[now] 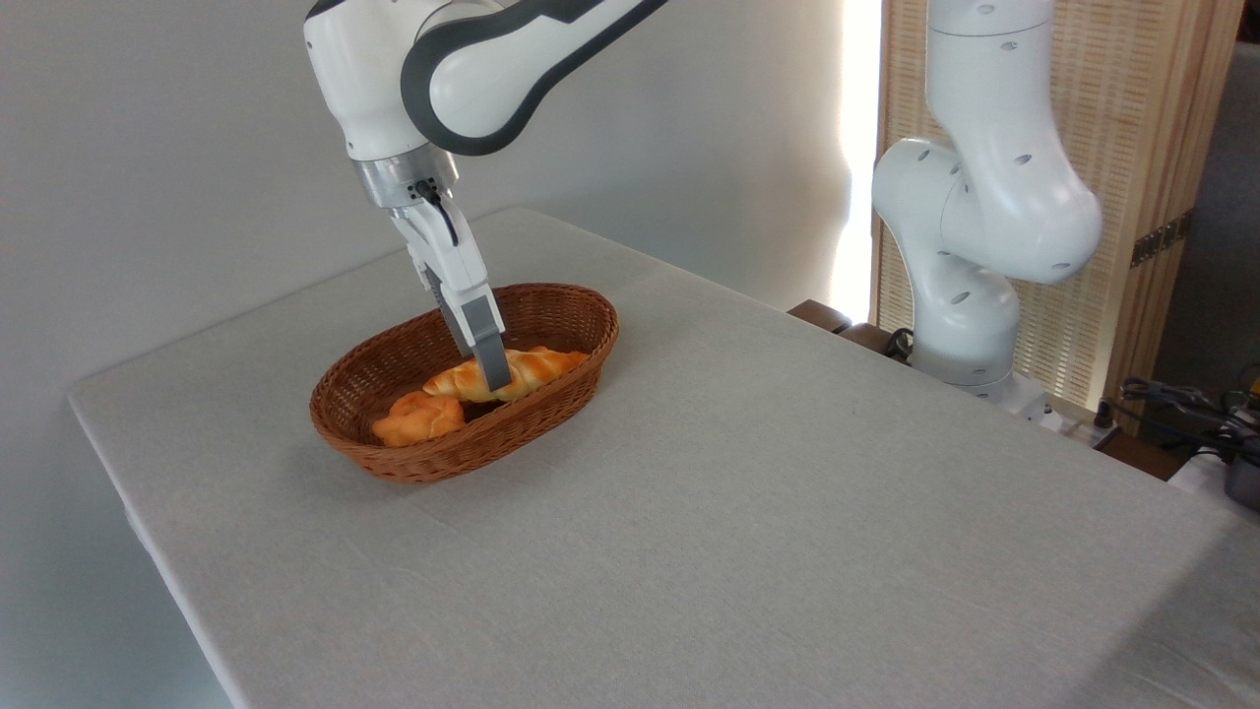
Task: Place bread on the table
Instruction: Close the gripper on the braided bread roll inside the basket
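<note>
Camera view: left of centre, the gripper (495, 374) reaches into an oval wicker basket (551, 305), its near finger hiding the braided golden bread's (541, 364) middle. Whether its jaws grasp the bread cannot be told. The basket sits on the cloth-covered table (787, 492).

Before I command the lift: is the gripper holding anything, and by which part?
The gripper sits at the middle of the long bread in the basket. Only one finger shows, and whether the jaws hold anything, and by which part, cannot be told.
</note>
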